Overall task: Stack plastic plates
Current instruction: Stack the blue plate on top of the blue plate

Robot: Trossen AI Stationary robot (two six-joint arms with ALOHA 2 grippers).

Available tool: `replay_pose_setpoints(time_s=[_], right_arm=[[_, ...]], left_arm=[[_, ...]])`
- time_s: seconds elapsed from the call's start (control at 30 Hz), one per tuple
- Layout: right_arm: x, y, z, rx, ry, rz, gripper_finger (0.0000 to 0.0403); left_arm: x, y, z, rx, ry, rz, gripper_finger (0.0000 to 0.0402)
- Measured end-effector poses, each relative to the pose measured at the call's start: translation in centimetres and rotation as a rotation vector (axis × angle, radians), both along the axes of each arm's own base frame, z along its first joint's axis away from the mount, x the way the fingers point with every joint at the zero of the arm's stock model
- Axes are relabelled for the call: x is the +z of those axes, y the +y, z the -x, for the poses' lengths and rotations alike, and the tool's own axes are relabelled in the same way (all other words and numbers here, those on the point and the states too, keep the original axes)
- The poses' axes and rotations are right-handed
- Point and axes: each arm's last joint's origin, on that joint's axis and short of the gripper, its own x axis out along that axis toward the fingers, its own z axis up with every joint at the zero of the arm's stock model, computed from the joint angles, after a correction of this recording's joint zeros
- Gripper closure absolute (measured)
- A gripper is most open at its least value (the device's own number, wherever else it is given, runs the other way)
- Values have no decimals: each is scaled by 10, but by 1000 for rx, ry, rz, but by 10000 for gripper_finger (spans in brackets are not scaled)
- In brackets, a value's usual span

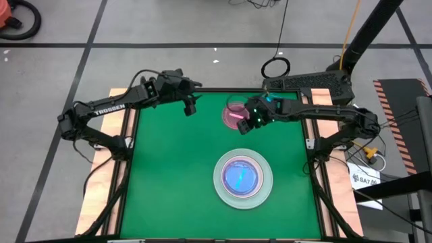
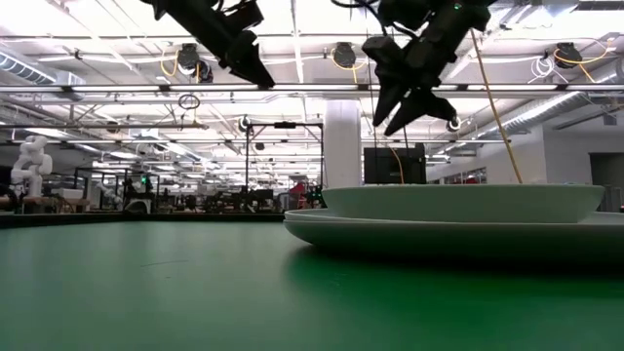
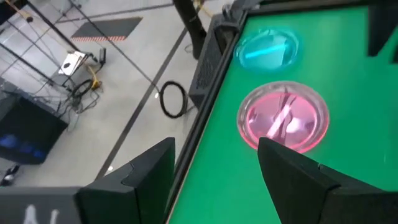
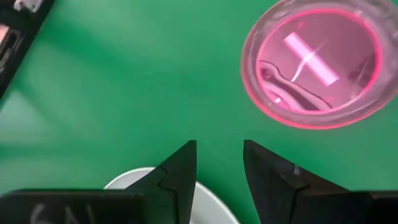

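Green matting covers the bench [image 1: 169,175]. Near its front middle sits a stack of plastic plates [image 1: 243,179], a blue one nested on larger pale ones. At the far edge lies a small pink plate [image 1: 234,115]. Just beside it hovers the right claw [image 1: 251,123], fingers parted and empty. Raised at far left, the left claw [image 1: 190,102] is released too.

A stack of plates [image 1: 243,177] sits on the table [image 1: 169,175], toward its near edge and right of centre (smaller plates nested on a larger one). Two small plates lie behind the stack, near the far edge. The right gripper [image 1: 255,123] hangs above the table just beside those plates. The left gripper [image 1: 190,102] hangs over the far edge, left of the plates.
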Motion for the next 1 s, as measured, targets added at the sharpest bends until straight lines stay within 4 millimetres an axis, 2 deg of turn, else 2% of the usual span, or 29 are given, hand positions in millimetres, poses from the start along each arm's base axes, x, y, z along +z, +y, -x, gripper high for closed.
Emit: replay_pose_setpoints(time_s=[0.13, 0.33, 0.5, 0.63, 0.8, 0.9, 1.0], right_arm=[[5, -18, -3, -33, 84, -8, 275], [3, -48, -11, -37, 224, -15, 275], [1, -71, -10, -9, 370, -12, 275], [2, -88, -5, 12, 487, 4, 275], [9, -103, 5, 11, 527, -8, 275], [9, -110, 12, 10, 543, -15, 275], [9, -116, 19, 41, 569, -17, 275]], left_arm=[[4, 3, -1, -37, -53, 3, 165], [3, 3, 0, -57, -50, 25, 165], [1, 1, 0, -101, -58, 91, 165], [-3, -1, 1, -83, -40, 152, 165], [-6, -10, -1, -103, -60, 238, 165], [-18, -19, -4, -116, -49, 275, 165], [-29, -28, 2, -122, -48, 300, 165]])
